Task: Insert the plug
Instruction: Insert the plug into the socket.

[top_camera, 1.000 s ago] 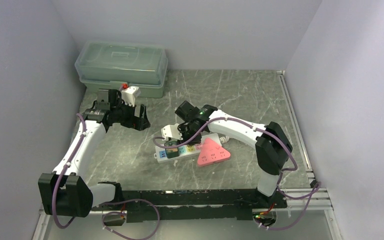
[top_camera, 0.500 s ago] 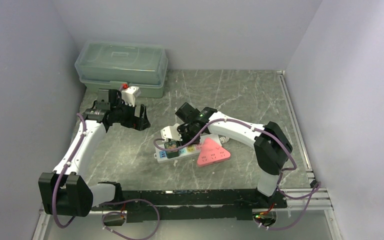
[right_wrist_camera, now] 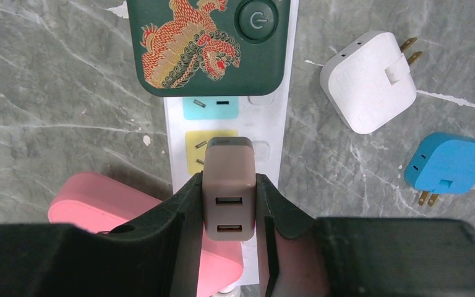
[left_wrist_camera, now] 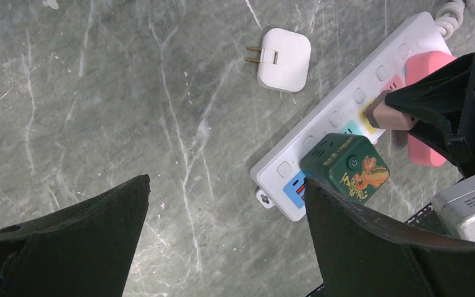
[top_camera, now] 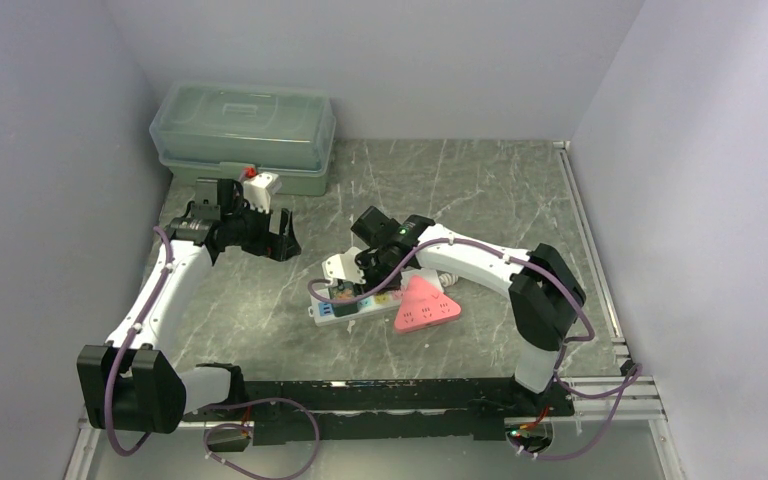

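Right gripper is clamping the taupe plug by its two flat sides, fingers narrowly apart, USB ports facing the wrist camera. Left gripper is hanging fully spread over bare table and carrying nothing.

We are finding the plug directly over the yellow socket of the white power strip. The green adapter is sitting two sockets along, and the teal socket between them is showing bare. The pink adapter is crowding the near side. The prongs are hidden under the plug body, so we cannot tell whether they are entering the slots.

Notes for the seating move:
- We are judging the plug slightly tilted in the left wrist view; levelling it square to the strip face comes before pressing.
- We are advising a straight push along the prong axis with no sideways drift, since the strip is lying loose and could slide.
- We are watching clearance to the pink adapter on the near side.
- The white adapter and the blue adapter are lying apart from the strip, out of the path.
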